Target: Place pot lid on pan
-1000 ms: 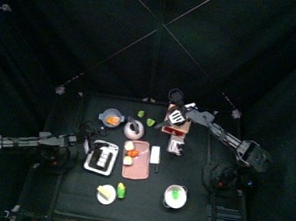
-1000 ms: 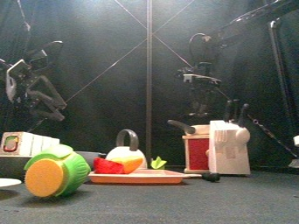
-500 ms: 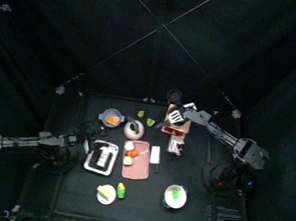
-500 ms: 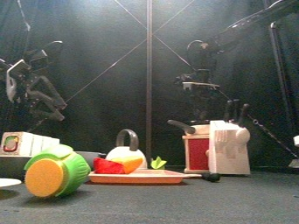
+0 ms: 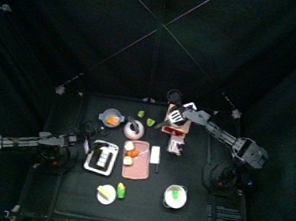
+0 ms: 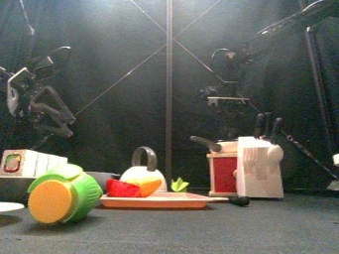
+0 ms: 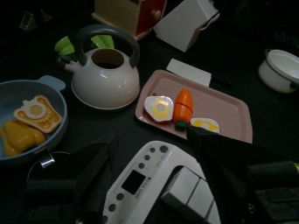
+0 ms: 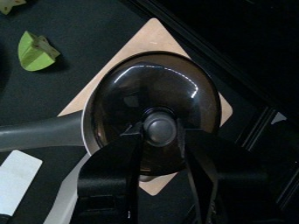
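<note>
Left gripper [image 7: 158,188] is resting low in the left wrist view over a white appliance [image 7: 163,179], its jaw gap unreadable, well apart from the job. Right gripper [image 8: 146,162] is hanging with jaws apart directly above the pot lid [image 8: 155,114], whose knob [image 8: 160,129] is lying between them. Lid is already sitting on the pan [image 8: 47,136], upper middle of the top view. Right arm is plainly nearer.

My right gripper [image 8: 142,175] hangs at one o'clock, jaws parted; my left arm [image 5: 19,143] rests at eight.
</note>
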Robot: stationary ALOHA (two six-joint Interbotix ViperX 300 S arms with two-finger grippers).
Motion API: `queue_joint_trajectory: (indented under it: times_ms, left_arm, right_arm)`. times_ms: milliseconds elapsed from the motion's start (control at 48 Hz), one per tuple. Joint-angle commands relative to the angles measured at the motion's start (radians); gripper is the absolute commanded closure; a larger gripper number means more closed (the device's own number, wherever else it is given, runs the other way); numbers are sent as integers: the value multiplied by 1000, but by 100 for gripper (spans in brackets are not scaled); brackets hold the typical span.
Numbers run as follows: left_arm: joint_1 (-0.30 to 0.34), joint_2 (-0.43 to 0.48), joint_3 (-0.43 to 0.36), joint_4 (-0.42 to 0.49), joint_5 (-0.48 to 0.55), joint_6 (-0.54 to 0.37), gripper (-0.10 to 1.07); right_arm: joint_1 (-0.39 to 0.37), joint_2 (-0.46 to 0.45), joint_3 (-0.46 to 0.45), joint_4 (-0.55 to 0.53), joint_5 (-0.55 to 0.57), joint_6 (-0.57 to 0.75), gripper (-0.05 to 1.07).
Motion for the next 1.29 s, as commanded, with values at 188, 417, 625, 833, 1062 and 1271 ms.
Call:
queue_joint_trajectory:
  times_ms: [188,417,625,833,1062,1271]
  left_arm:
    - [3,2,-12,-2,-5,2,2]
    - [3,2,-12,-2,-5,2,2]
    - [3,2,-11,-2,-5,2,2]
    - [3,2,-11,-2,-5,2,2]
    - [3,2,-11,-2,-5,2,2]
    - [3,2,-11,-2,-5,2,2]
  right_arm:
    - [-6,-15,0,-3,8,2,44]
    - [3,-15,0,-3,8,2,44]
    - [3,-17,-2,-3,8,2,44]
    - [3,-21,-3,-3,8,2,44]
    - [6,-25,-3,-2,8,2,44]
    - [9,-28,-6,-3,8,2,44]
